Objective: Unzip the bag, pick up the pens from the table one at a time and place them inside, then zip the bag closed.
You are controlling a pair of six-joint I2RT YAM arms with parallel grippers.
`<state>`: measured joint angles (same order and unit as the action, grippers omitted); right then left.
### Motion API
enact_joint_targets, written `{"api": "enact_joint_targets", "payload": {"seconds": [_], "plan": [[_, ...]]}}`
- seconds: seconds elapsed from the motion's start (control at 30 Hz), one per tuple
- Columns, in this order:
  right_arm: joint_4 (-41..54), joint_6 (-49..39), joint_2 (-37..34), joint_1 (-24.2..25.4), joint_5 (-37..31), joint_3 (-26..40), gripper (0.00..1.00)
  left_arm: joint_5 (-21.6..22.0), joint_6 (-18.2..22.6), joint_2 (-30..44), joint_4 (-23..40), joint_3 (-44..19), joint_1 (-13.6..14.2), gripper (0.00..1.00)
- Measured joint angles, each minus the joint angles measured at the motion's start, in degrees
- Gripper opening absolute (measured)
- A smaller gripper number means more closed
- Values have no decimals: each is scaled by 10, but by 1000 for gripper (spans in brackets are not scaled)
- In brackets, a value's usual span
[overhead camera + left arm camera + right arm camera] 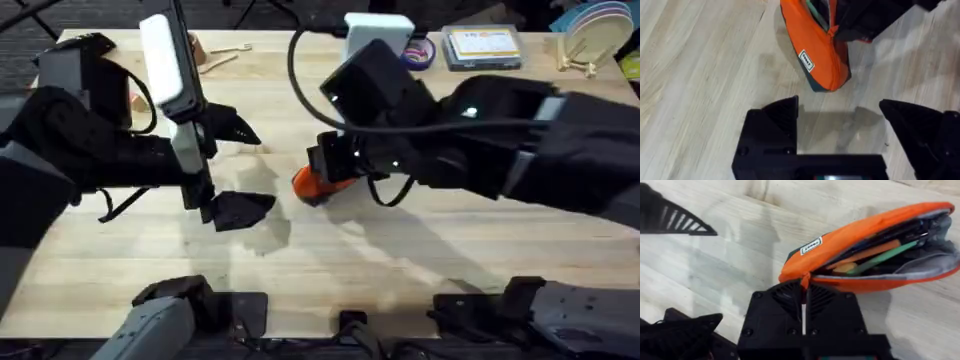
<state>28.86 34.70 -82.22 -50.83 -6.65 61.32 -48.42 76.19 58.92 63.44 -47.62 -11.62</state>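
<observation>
On the pale plank surface (400,260) we see the bag (865,255) lying lengthwise, gaping; right tool (805,311) pinches its zip end, left tool (840,127) spread.

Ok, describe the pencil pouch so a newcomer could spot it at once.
Start from the pale wood table and look near its middle, just beneath the right gripper. There lies the bag, a long soft pouch. It is the table's bright orange thing, with a small white label and its zip open on the pens inside.

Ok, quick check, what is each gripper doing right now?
Left gripper: jaws open, holding nothing, above the table near the bag.
Right gripper: jaws shut on the bag's zipper pull at the open end.
</observation>
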Motion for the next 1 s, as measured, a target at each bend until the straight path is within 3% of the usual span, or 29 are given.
{"api": "enact_joint_targets", "payload": {"seconds": [0.53,1.0], "plan": [[2,0,29,0,0,-4,33,-14,1,6,1,11,0,992],[-6,0,29,0,0,-4,33,-91,1,137,-44,24,0,993]]}}
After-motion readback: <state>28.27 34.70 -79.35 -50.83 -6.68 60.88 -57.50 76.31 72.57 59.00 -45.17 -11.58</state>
